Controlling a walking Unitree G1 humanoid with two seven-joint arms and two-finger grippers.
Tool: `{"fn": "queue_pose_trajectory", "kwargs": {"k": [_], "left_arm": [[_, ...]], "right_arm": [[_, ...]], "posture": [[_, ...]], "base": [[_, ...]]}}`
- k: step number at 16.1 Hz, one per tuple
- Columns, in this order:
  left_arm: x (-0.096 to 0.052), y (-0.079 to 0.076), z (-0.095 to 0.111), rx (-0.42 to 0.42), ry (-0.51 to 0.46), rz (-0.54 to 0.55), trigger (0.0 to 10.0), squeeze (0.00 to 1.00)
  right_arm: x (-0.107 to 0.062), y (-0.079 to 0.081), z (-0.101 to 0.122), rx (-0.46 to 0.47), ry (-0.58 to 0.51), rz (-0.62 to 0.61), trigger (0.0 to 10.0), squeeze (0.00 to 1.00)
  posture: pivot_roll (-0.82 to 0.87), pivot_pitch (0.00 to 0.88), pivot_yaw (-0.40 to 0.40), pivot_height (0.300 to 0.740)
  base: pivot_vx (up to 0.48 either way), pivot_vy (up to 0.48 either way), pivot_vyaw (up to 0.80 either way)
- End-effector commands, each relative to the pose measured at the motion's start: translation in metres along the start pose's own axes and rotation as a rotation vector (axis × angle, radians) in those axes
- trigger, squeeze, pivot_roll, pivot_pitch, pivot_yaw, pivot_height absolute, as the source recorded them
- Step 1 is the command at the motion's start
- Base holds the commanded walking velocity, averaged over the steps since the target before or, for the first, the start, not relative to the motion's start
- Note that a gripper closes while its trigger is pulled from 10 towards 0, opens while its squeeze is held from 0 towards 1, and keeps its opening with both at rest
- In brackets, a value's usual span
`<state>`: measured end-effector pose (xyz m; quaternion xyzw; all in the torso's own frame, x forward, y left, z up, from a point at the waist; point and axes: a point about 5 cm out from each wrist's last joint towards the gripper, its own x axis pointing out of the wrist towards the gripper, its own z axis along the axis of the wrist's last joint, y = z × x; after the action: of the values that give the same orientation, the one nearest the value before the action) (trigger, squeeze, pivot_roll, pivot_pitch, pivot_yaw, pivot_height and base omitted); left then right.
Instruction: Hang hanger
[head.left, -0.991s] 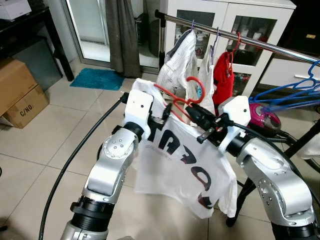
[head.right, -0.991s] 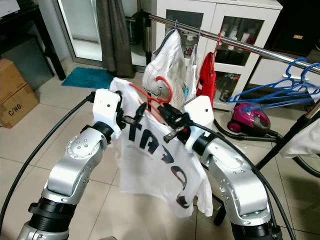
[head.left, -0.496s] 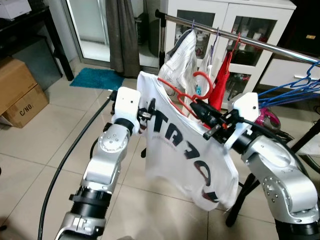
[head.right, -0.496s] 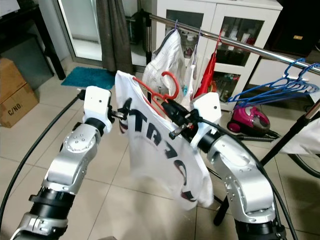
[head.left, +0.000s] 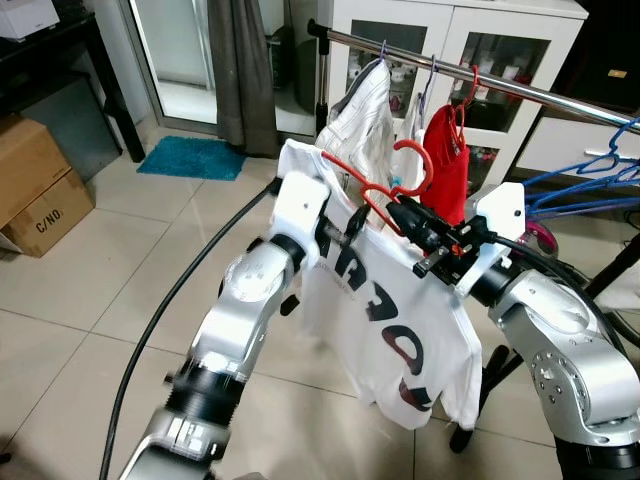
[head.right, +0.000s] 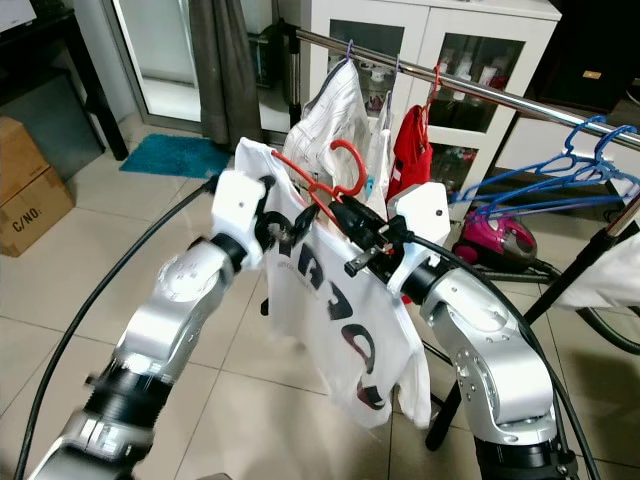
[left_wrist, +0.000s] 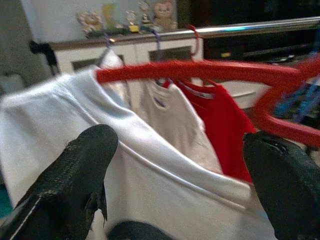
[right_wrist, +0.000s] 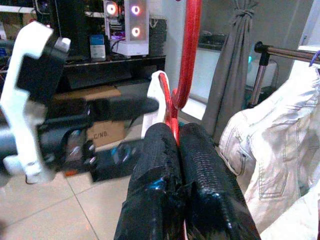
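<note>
1. The right hand (head.left: 402, 213) has its two black fingers pressed together on the neck of a red plastic clothes hanger (head.left: 372, 190), gripped just below the hook; the right wrist view shows the red stem pinched between the pads.
2. The hanger carries a white T-shirt with dark lettering (head.left: 385, 320), which hangs between the two silver arms. The lettering is partly folded and cannot be read.
3. The hanger's hook (head.left: 418, 160) is raised at about 12 o'clock from the right hand, close before the garments on the rail; whether it touches them cannot be told.
4. The left hand (left_wrist: 175, 165) is spread wide, its fingers either side of the shirt's collar and the hanger's red arm. From the head views a black fingertip shows in front of the shirt.
5. A long silver metal clothes rail (head.left: 520, 88) runs from 12 o'clock toward 3 o'clock, its far end cut off by the frame edge.
6. On the rail hang a pale crumpled garment (head.left: 360, 118) and a red top (head.left: 447, 165), with another light piece between them, mostly hidden.
7. Blue wire hangers (head.left: 590, 180) sit at 3 o'clock, and a brown cardboard box (head.left: 35, 185) lies on the tiled floor at 9 o'clock.
</note>
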<state>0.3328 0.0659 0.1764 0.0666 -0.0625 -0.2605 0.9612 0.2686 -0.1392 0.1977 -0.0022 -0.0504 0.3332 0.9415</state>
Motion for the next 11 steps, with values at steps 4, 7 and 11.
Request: {"fn": "queue_pose_trajectory", "kwargs": {"k": [4,7,11], "left_arm": [[0.009,0.021,0.005,0.045,-0.01,0.132,10.0,0.0],[0.012,0.025,0.003,0.032,0.017,0.174,10.0,0.0],[0.011,0.036,-0.007,0.075,0.075,0.263,10.0,0.0]], "right_arm": [[0.001,-0.002,0.011,-0.012,-0.062,0.026,0.0,0.0],[0.0,-0.003,0.011,-0.015,-0.063,0.026,0.0,0.0],[-0.002,-0.008,0.013,-0.016,-0.072,0.016,0.0,0.0]], "posture": [[0.0,0.0,-0.019,0.74],[0.0,0.0,-0.018,0.74],[0.0,0.0,-0.023,0.74]], "base": [[0.0,0.0,0.0],[0.0,0.0,0.0],[0.0,0.0,0.0]]}}
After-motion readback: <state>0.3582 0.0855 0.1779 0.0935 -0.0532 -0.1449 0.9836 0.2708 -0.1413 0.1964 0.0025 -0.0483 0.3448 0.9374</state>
